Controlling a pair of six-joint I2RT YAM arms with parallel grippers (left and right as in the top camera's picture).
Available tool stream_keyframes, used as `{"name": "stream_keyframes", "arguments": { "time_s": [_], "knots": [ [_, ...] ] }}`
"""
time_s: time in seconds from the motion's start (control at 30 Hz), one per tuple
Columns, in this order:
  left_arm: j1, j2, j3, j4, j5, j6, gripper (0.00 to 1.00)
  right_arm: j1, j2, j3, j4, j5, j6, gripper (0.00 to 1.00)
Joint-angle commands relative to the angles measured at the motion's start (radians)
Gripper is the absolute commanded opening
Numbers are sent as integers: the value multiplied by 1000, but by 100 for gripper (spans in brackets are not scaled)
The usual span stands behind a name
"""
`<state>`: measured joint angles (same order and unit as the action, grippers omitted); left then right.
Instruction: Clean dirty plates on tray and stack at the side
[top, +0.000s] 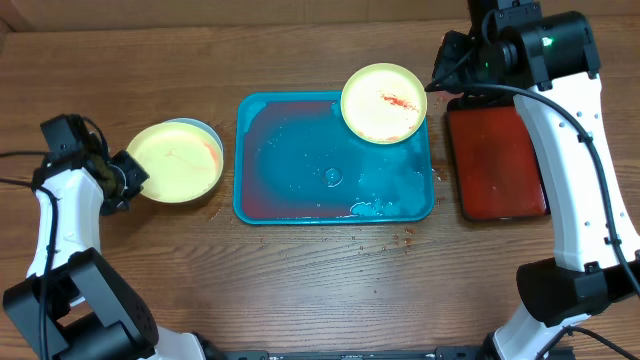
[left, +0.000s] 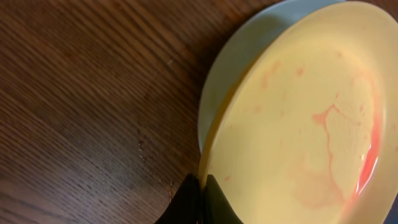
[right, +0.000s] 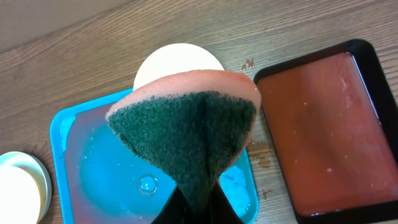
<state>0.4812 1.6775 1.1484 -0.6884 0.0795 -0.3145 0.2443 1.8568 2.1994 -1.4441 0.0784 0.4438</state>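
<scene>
I'm watching the left gripper (left: 200, 190) pinching the rim of the upper yellow-green plate (left: 298, 124), jaws closed down to the plate's thickness. That plate is held tilted above the mint-blue plate (left: 242, 56) toward the bench's left edge, outside the blue tray (top: 300, 190). The right gripper (right: 194, 202) is hanging near the tray's far right corner, clamped on a sponge (right: 186, 118) whose green scouring face is turned to the wrist camera. The sponge is blocking much of my wrist view of the second yellow-green plate (top: 385, 103), which is sitting in that corner with a red smear on it. Soapy water (top: 372, 208) is pooling in the tray. The red tray (top: 497, 160) is lying just beside it, toward the right edge.
</scene>
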Motion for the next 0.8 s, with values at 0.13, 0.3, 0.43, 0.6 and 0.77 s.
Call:
{"name": "stream_keyframes", "arguments": {
  "time_s": [0.13,0.3,0.43,0.6,0.77],
  "knots": [
    [8,-4,-89,150,21,-98,13,-3,-20,20,-6,6,-3,4],
    [-7,-3,-87,171,34,-97,41,-3,-20,20,-7,3,-3,4],
    [-12,-4,-58,161,156,-30,45,-3,-20,20,-6,-2,-3,4],
    [-71,-4,84,38,209,15,50,-3,-20,20,-6,-2,-3,4],
    [-235,-4,272,-79,162,88,61,-3,-20,20,-2,-1,-3,4]
  ]
}}
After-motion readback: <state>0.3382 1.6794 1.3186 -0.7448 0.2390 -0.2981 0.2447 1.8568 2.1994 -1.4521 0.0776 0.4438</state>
